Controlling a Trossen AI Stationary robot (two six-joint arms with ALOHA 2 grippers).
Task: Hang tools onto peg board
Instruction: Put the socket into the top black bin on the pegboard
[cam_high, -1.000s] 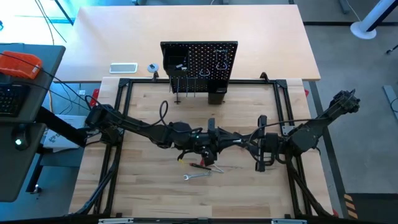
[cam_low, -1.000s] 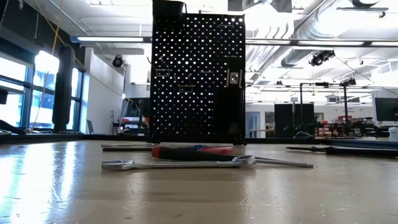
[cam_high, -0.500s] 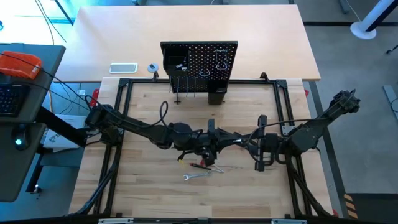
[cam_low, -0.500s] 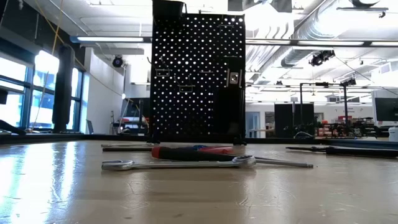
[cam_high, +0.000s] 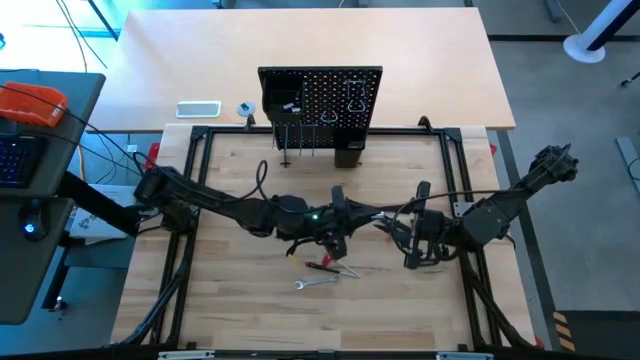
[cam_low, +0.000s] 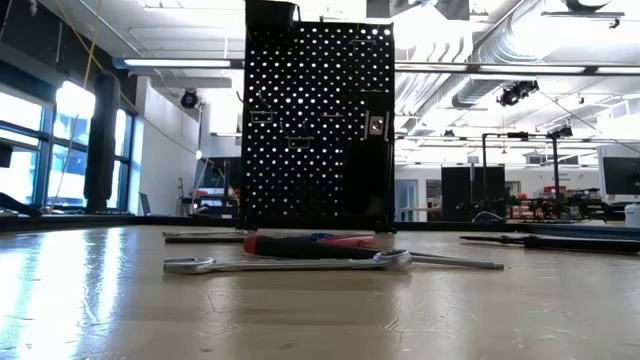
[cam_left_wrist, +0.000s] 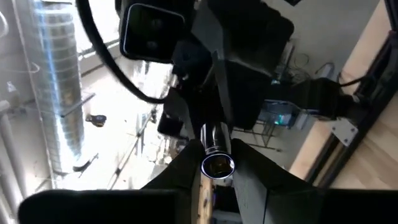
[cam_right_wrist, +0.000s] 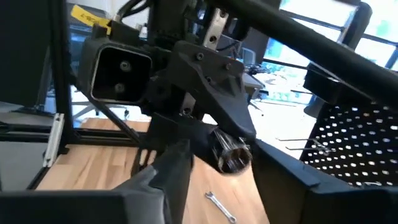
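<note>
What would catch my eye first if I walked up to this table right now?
Probably the two dark arms meeting nose to nose over the middle of the table, the left gripper pinching a shiny metal cylinder right by the right gripper. Behind them, the black peg board stands upright at the far edge. On the wood beneath lie a red-handled screwdriver and a silver wrench.

The right end effector (cam_high: 405, 240) has edged toward the peg board's side, fingers parting.

the silver tool (cam_left_wrist: 216, 163) between the left gripper's fingers (cam_left_wrist: 186, 174) shows only its round end; its length is hidden. items on the peg board (cam_high: 320, 98) are too small to identify.
</note>
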